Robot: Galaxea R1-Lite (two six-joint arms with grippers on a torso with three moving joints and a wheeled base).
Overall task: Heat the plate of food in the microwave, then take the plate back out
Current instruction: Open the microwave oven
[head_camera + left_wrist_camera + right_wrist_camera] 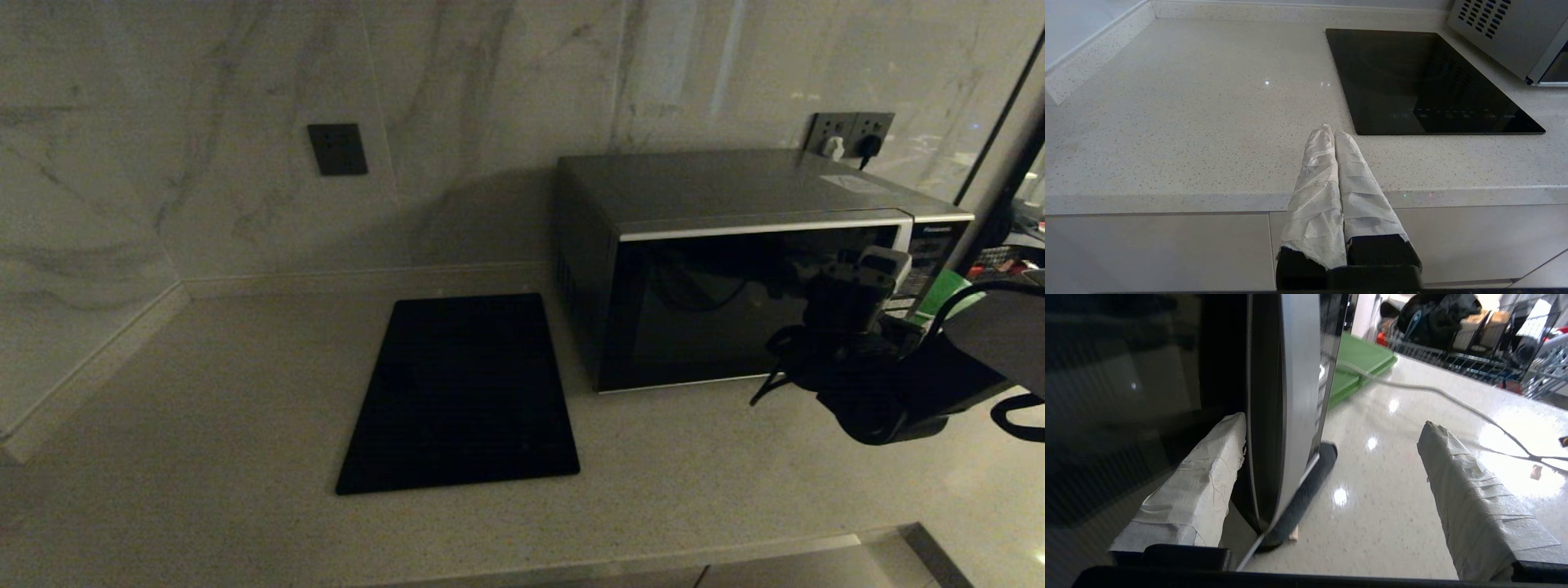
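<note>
The microwave (694, 310) stands at the back right of the counter, and in the head view its dark glass door looks closed. My right gripper (865, 273) is at the door's right edge, open. In the right wrist view one taped finger (1208, 477) lies between the glass and the curved silver trim (1298, 375). The other finger (1470, 490) stands wide of the trim, over the counter. My left gripper (1331, 132) is shut and empty, hanging in front of the counter's front edge. The plate of food is out of view.
A flat black slab (465, 392) lies on the counter left of the microwave. A green board (1363, 363) lies to the microwave's right, and a pale cable (1433, 392) runs across the counter there. Wall sockets (849, 131) sit behind the microwave.
</note>
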